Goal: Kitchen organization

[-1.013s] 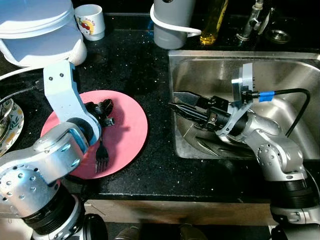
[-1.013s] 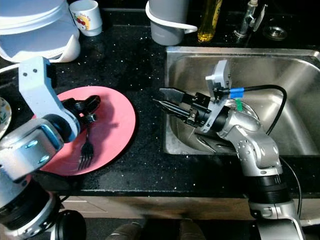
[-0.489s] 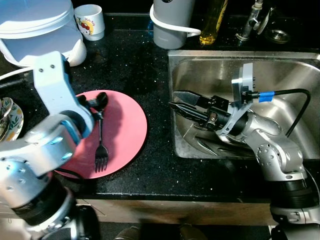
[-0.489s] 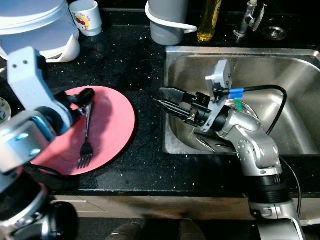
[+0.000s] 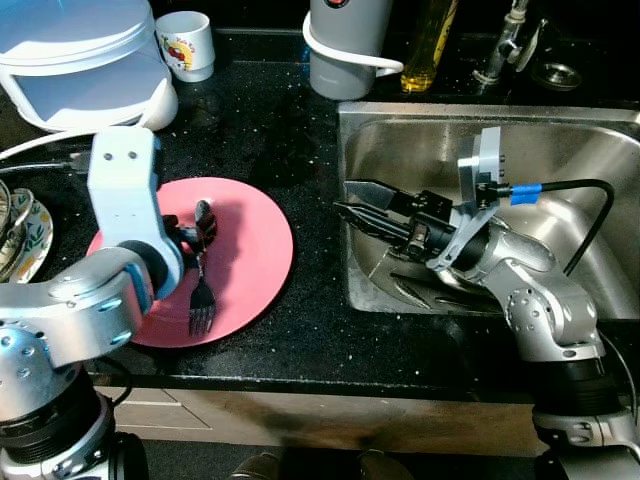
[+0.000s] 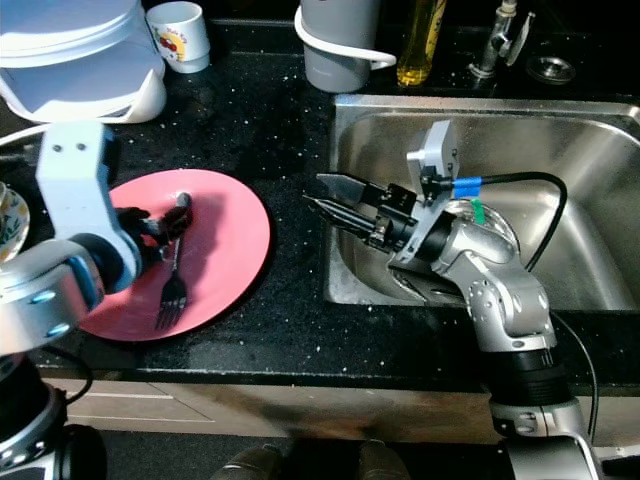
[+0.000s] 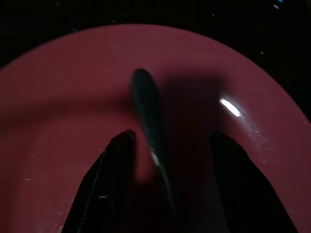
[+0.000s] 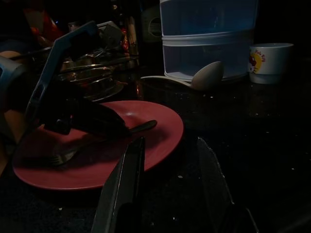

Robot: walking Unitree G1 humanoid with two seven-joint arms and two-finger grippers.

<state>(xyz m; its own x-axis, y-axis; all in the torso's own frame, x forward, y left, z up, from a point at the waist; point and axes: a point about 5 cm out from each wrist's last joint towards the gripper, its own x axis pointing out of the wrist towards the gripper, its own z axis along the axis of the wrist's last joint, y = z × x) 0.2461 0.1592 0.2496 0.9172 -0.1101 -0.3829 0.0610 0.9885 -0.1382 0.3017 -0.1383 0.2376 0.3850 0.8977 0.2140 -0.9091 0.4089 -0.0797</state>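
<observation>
Fork [image 5: 200, 290] handle partly hidden by the left gripper [image 5: 200, 222]; white container [image 5: 80, 60] cut by the frame edge.

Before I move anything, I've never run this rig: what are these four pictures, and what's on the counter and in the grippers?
You are looking through a humanoid robot with two silver arms, each ending in a gripper with two black fingers. The two wide pictures come from its head camera, looking down at a black counter and a steel sink. The two dark pictures come from cameras on its wrists.

On the counter lies a pink plate with a fork on it. The left gripper sits over the fork's handle, its fingers open on either side of it, not clamped. The right gripper hangs open and empty at the sink's left edge.

Behind stand a white cup, a grey jug and a white lidded container.
</observation>
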